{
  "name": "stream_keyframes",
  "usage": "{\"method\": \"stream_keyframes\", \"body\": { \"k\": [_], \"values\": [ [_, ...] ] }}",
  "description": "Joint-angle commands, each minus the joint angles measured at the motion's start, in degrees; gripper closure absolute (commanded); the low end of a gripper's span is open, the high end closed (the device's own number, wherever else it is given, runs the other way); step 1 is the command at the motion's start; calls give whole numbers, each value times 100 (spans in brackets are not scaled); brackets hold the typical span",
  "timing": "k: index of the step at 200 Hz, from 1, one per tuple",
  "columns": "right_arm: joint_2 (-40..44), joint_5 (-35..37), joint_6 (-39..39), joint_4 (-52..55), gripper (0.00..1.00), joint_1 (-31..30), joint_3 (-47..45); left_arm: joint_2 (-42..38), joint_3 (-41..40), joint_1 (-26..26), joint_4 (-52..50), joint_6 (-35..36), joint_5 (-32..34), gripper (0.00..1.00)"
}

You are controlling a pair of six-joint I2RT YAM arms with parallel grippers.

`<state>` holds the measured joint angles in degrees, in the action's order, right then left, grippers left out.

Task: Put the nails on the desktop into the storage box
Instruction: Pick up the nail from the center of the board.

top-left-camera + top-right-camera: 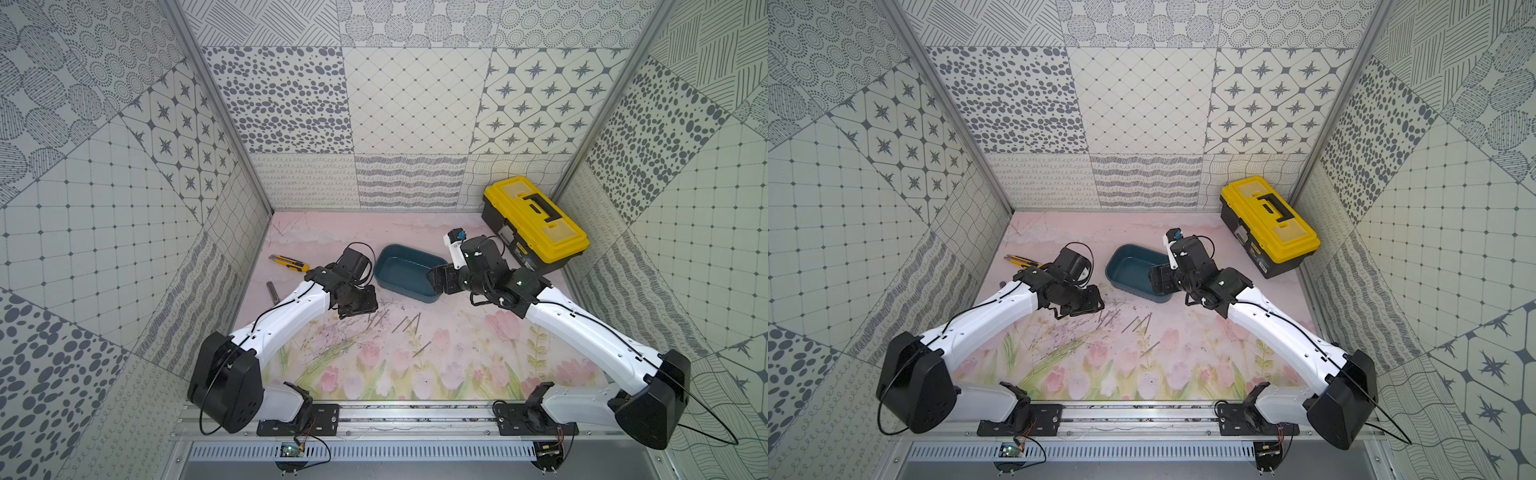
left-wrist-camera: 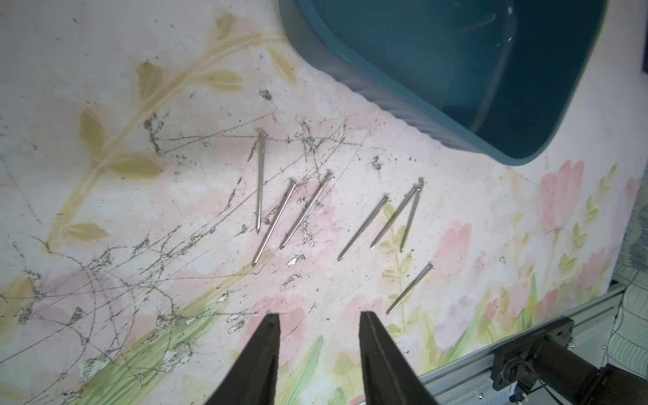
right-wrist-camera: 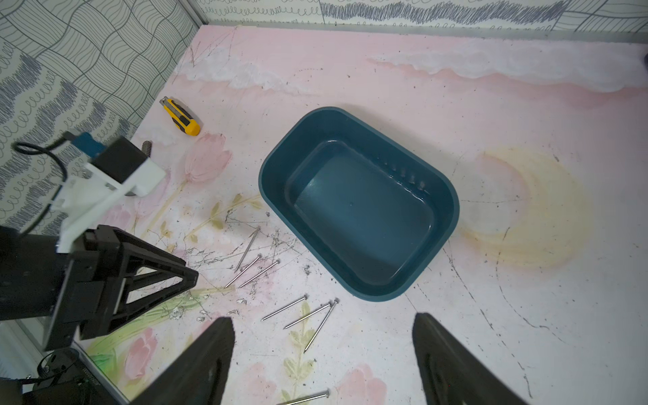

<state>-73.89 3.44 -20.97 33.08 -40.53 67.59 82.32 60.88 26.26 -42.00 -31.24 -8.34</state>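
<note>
Status: I'd call this the very start. The storage box (image 3: 277, 168) looks empty, and I count seven of the nails (image 2: 305, 211) flat on the desktop (image 2: 140, 210).

- My left gripper (image 2: 319, 315) hovers over the desktop, jaws partly apart with nothing between them.
- My right gripper (image 3: 324, 317) has its jaws wide and is also empty. It's parked up high with the box just ahead of its fingertips.
- From the left gripper, three nails lie fanned just ahead and three more are a bit off to the side, two of those touching at the heads. A lone nail sits just beside one fingertip. The box is beyond them all, near but touching none.

Step in hand: my read is lining up the left gripper for the first pick.

Next move:
- Pick one nail; the lone one looks cleanest, with no neighbours to drag.
- Turn the wrist so the fingers straddle the shaft crosswise.
- Bring the tips right down to the surface before closing, since the shaft is thin and lies flat, so it could slip or roll out.
- Lift and carry it over the box rim.

Writing: the yellow-lidded toolbox (image 1: 536, 222), well beyond my right gripper, has a front label too small to read. Nothing legible on the utility knife (image 3: 179, 116).
</note>
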Motion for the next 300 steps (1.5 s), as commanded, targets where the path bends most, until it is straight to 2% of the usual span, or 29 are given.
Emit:
{"method": "stream_keyframes", "body": {
  "k": [1,39,97,154,300],
  "values": [
    [-14,-41,84,-265,14,-28,-80,581,120,90,-154,239,192,62],
    [-45,-44,119,-302,14,-27,-110,1106,290,85,-152,447,526,70],
    [-63,-17,108,-329,14,-32,-106,1473,483,88,96,674,880,74],
    [-52,60,169,-337,14,-33,-87,1816,717,90,187,826,1124,82],
    [-39,39,168,-337,13,-25,-97,2212,794,90,400,907,1196,80]
  ]
}}
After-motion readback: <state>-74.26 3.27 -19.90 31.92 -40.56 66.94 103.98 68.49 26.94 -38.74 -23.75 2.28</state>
